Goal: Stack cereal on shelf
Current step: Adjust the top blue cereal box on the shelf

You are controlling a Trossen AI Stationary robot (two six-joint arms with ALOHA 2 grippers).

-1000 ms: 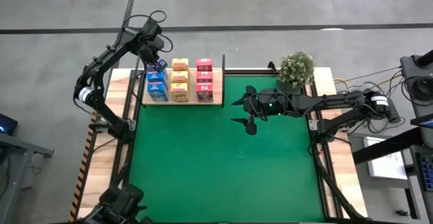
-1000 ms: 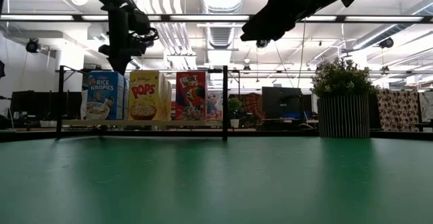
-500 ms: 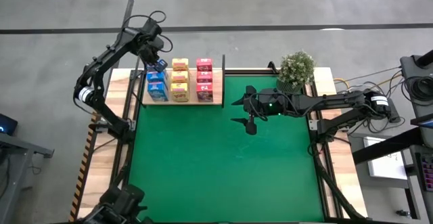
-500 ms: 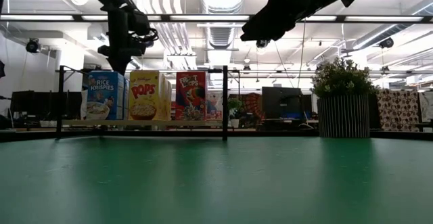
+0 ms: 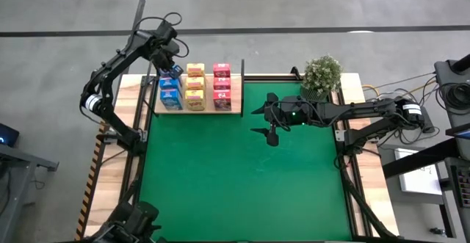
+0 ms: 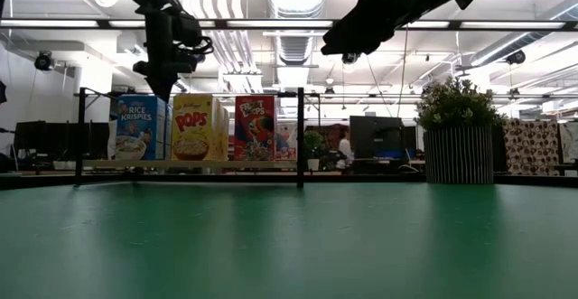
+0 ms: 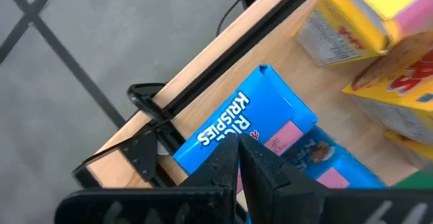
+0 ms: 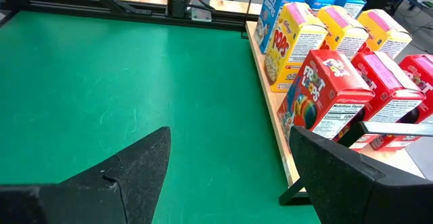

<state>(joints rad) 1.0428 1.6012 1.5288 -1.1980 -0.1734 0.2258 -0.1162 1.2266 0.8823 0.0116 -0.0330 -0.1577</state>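
In the high view, the shelf is lying in the upper left of the frame, at the far left corner of the green mat. On it the cereal boxes are standing in three columns: blue boxes on the left, yellow boxes in the middle, pink boxes on the right. The left gripper is hovering over the far end of the blue column, its jaws pressed together and gripping nothing. The right gripper is hanging over the mat right of the shelf, jaws spread wide and empty. A potted plant is standing at the upper right of the mat.

In the low view, the left gripper is pointing down above the blue box at centre left, apart from it. The right arm is showing at the top, right of centre.

In the left wrist view, the closed fingers are sitting at the bottom centre, just above the top of a blue box.

In the right wrist view, the two fingers are standing far apart at the bottom, with the shelf's front edge and the boxes filling the upper right.
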